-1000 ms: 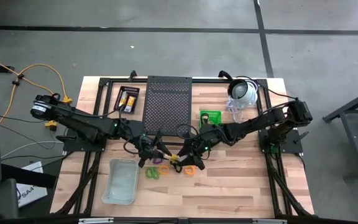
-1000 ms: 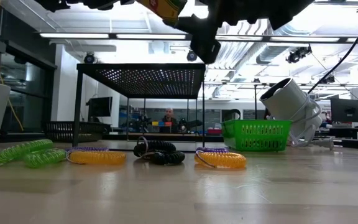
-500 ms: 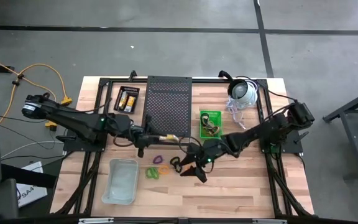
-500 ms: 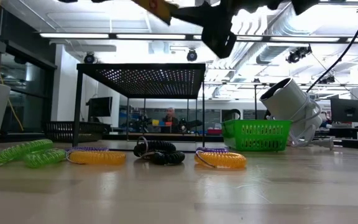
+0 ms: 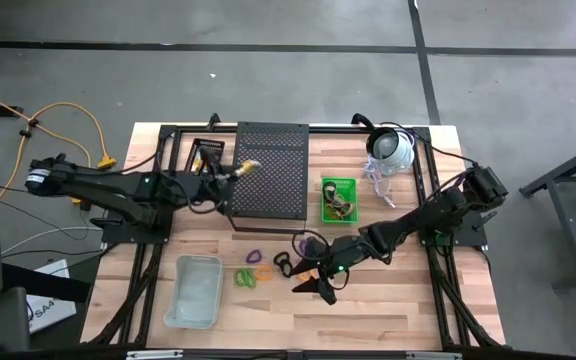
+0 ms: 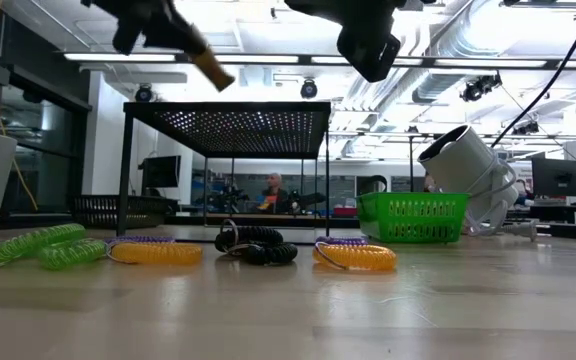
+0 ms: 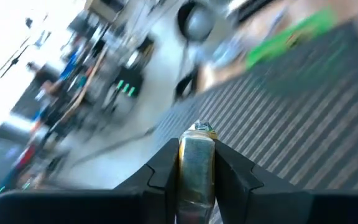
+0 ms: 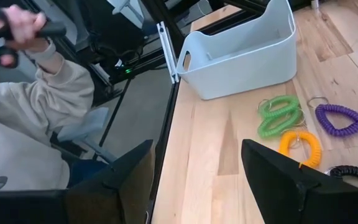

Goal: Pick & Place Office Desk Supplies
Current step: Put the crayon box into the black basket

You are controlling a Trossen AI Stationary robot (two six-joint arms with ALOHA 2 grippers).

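Left gripper (image 5: pixel 236 171) farther back, clamping packet (image 5: pixel 247 168).

Almost no readable text, label, brand, number or sign anywhere in these views. Only a scrap of dark print on a white sheet (image 5: pixel 43 312) at lower left of the high view, too small to make out in full.

— Arms, from above? Both were dark, slim, jointed; left arm (image 5: pixel 118 190) had a round silvery cap at its base end, black cables alongside.
— Claws? Left claw (image 7: pixel 196 171) and right claw (image 8: pixel 194 180): matte black, angular, wedge-shaped fingers.
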